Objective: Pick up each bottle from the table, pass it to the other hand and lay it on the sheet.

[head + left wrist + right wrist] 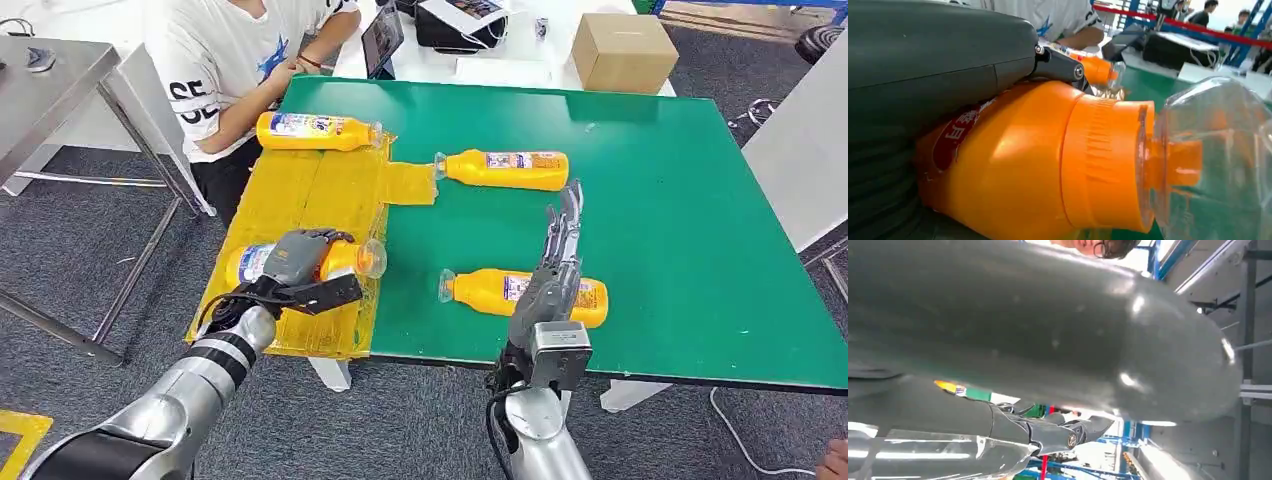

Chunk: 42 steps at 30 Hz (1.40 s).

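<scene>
My left hand (300,262) grips an orange bottle (248,264) with a clear cap (371,258), low over the near part of the yellow sheet (300,190). Up close, the left wrist view has the same bottle (1013,165) under my fingers (938,55). A second bottle (318,131) lies on the sheet's far end. Two more lie on the green table (680,220): one mid-table (505,169), one near the front edge (480,290). My right hand (555,265) stands over the near one, fingers straight and apart, holding nothing. Its thumb (1038,325) looms large in the right wrist view.
A person in a white shirt (240,60) sits at the table's far left corner, close to the sheet. A cardboard box (623,50) and a tablet (382,40) stand behind the table. A grey table (50,80) is at the left, a white panel (800,150) at the right.
</scene>
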Motion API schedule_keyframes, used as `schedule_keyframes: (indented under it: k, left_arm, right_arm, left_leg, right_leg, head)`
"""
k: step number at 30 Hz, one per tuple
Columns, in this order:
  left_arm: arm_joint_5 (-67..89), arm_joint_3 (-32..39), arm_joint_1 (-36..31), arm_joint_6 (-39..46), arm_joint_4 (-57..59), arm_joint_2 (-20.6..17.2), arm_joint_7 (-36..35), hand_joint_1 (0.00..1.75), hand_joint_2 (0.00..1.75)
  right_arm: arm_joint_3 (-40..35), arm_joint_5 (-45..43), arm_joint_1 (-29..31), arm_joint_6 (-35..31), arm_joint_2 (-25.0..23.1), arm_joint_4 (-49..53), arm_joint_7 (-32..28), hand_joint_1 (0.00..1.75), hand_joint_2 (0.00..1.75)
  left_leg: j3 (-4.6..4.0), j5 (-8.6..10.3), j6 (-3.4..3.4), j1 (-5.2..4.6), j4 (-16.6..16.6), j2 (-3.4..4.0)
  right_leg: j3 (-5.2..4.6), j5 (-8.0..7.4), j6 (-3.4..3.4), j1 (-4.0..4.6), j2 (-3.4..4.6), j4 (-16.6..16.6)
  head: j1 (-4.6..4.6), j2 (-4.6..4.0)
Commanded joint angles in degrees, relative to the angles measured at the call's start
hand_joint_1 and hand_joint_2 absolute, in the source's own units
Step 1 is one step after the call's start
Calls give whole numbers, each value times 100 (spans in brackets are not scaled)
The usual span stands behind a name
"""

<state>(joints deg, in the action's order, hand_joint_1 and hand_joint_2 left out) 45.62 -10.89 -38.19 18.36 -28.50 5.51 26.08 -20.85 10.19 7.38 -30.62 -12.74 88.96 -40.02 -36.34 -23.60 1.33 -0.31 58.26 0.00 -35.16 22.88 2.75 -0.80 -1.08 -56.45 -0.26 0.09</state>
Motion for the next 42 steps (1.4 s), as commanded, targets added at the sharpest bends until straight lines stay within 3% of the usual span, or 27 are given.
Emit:
schedule_keyframes:
  k: [1, 12, 20, 21, 22, 23, 24, 25, 40, 41, 42]
  left_arm:
    - [55, -228, -205, -243, 678, -163, -49, 175, 175]
    - [250, -270, -202, -338, 783, -234, -259, 175, 175]
    - [994, -777, -120, -642, 1030, -369, -323, 175, 175]
    - [1104, -867, -108, -710, 1059, -364, -334, 148, 175]
    - [1130, -889, -95, -729, 1073, -363, -344, 51, 175]
    - [1199, -947, -94, -811, 1098, -356, -368, 21, 175]
    - [1234, -972, -85, -831, 1100, -357, -384, 5, 175]
    - [1252, -990, -61, -869, 1120, -349, -386, 0, 175]
    - [924, -661, 51, -1224, 1072, -291, -285, 0, 175]
    - [863, -603, 45, -1286, 1068, -280, -257, 0, 0]
    - [784, -534, 48, -1361, 1055, -273, -209, 0, 0]
  right_arm:
    - [251, -62, 193, 132, 20, -312, 2, 0, 0]
    - [273, -43, 206, 268, -47, -517, 2, 0, 0]
    - [276, -91, 230, 493, -55, -801, 2, 0, 0]
    - [269, -92, 248, 536, -64, -864, 2, 0, 0]
    - [265, -91, 248, 546, -66, -878, 2, 0, 0]
    - [256, -83, 265, 578, -77, -947, 2, 0, 175]
    - [260, -83, 274, 588, -85, -966, 2, 0, 175]
    - [258, -79, 275, 590, -90, -977, 2, 0, 175]
    - [327, -70, 306, 656, -159, -1186, 2, 0, 175]
    - [330, -67, 309, 662, -164, -1194, 2, 0, 175]
    - [333, -65, 315, 669, -170, -1213, 2, 0, 175]
  left_leg:
    - [23, -7, -8, 3, -5, 7]
    - [30, -8, -8, 5, -5, 15]
    - [35, -7, -7, 3, -10, 23]
    - [50, -12, -11, 7, -13, 30]
    - [45, -10, -10, 6, -10, 27]
    - [50, -11, -11, 6, -13, 27]
    - [43, -10, -10, 5, -10, 25]
    - [56, -15, -14, 9, -12, 34]
    - [75, -12, -12, 6, -17, 32]
    - [69, -10, -9, 3, -15, 27]
    - [57, -7, -6, 2, -10, 21]
  right_leg:
    - [21, 3, -8, 2, 13, 6]
    - [24, 2, -8, 5, 21, 4]
    - [27, 1, -7, 2, 24, 7]
    - [40, 2, -11, 6, 33, 11]
    - [36, 2, -10, 5, 31, 9]
    - [39, 3, -12, 5, 31, 9]
    - [34, 2, -9, 4, 28, 8]
    - [43, 4, -14, 7, 39, 10]
    - [66, 2, -13, 5, 38, 14]
    - [60, 2, -10, 2, 31, 10]
    - [51, 1, -6, 1, 23, 6]
  head:
    - [0, 0]
    - [0, 0]
    - [0, 0]
    - [0, 0]
    - [0, 0]
    - [0, 0]
    - [0, 0]
    - [-2, 0]
    - [0, 0]
    - [0, 0]
    - [0, 0]
